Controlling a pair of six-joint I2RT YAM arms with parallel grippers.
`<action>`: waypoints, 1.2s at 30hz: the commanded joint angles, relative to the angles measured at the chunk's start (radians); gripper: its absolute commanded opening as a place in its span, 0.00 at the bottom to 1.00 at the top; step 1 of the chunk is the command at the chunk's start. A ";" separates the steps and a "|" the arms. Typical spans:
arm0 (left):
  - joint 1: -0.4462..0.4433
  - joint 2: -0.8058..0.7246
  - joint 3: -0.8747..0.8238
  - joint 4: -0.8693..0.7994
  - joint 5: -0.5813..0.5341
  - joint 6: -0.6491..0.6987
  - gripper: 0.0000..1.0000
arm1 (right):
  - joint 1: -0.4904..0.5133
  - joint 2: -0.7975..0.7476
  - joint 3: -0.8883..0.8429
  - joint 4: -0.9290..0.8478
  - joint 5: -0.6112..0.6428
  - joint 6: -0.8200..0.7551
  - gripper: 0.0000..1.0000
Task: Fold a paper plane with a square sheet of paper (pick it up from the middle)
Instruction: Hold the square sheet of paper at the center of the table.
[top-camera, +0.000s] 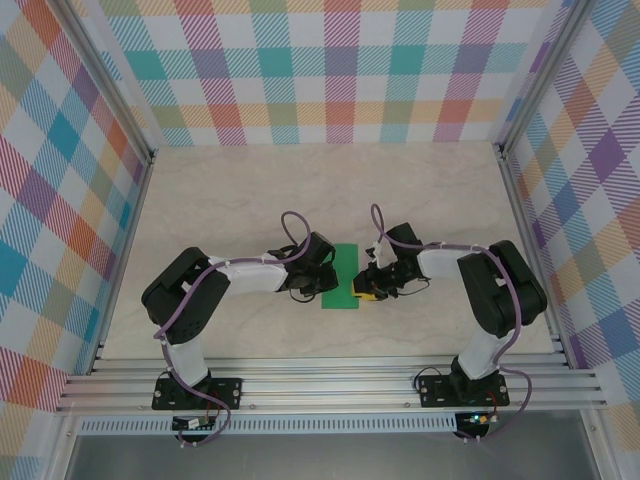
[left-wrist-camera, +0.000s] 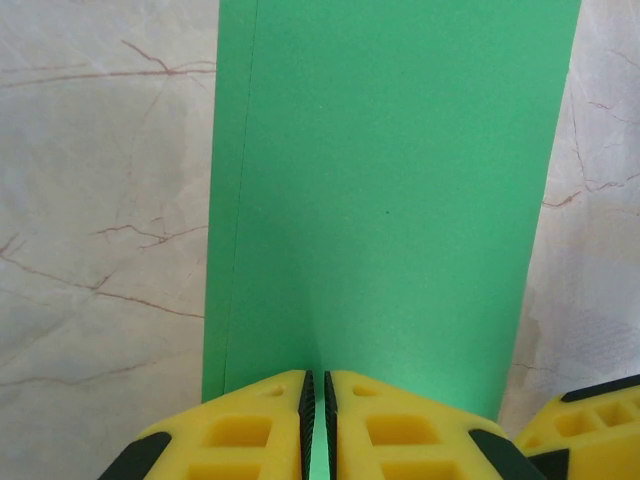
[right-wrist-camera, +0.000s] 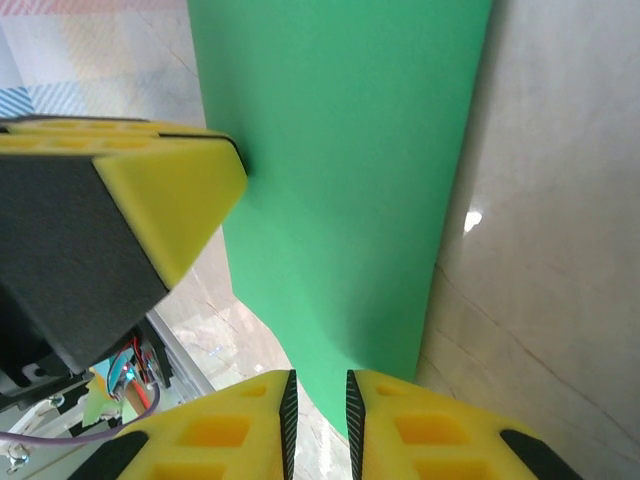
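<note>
Folding seems to be in hand: the square sheet of paper (top-camera: 340, 277) looks doubled into a narrow green strip. It sits at the centre of the top view, over the pale counter (top-camera: 250, 190). The left gripper (left-wrist-camera: 316, 385) has its jaws slightly apart at a small ridge of the strip's near edge. The right gripper (right-wrist-camera: 318, 385) has its jaws slightly apart at the opposite edge, and I cannot tell if they press it. The next move, I judge, needs both edges kept level so that the crease runs straight.

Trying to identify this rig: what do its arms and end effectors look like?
Both the left arm and right arm have bulky black housings joined by white links, with purple cables looping along them. The left end effector and right end effector have yellow, cut-out fingers with black ribbed pads.
</note>
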 joint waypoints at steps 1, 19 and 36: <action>-0.009 -0.004 0.011 -0.056 0.003 0.008 0.15 | 0.022 0.029 -0.017 0.022 -0.023 -0.001 0.23; -0.010 -0.004 0.018 -0.058 0.008 0.008 0.15 | 0.040 -0.031 -0.066 -0.009 -0.022 -0.019 0.24; -0.013 -0.144 -0.013 -0.081 -0.055 0.003 0.29 | 0.043 -0.147 0.020 -0.198 0.246 -0.059 0.32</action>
